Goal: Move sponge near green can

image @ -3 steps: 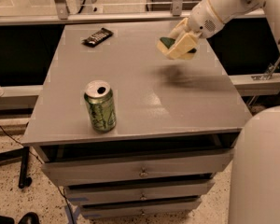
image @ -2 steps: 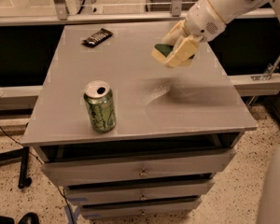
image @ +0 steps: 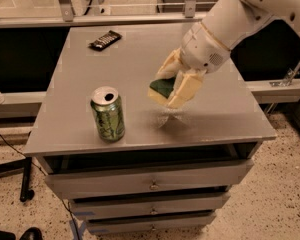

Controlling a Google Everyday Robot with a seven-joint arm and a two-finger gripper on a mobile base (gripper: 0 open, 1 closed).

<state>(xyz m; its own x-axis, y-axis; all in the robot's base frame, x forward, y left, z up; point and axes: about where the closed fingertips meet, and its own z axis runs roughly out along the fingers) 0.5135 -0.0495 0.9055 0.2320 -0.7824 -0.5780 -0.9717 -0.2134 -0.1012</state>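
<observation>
The green can stands upright near the front left of the grey cabinet top, its silver top and opening showing. My gripper hangs above the middle of the top, to the right of the can, shut on the sponge. The sponge's dark green face and pale yellow edge show between the cream fingers. It is held off the surface, with its shadow below it.
A dark flat snack-bar wrapper lies at the back left of the top. The cabinet has drawers below its front edge. A metal rail runs behind it. The floor is speckled.
My gripper has carried the sponge from the back right of the top toward the front and left, closer to the green can. The can and wrapper have not moved.
</observation>
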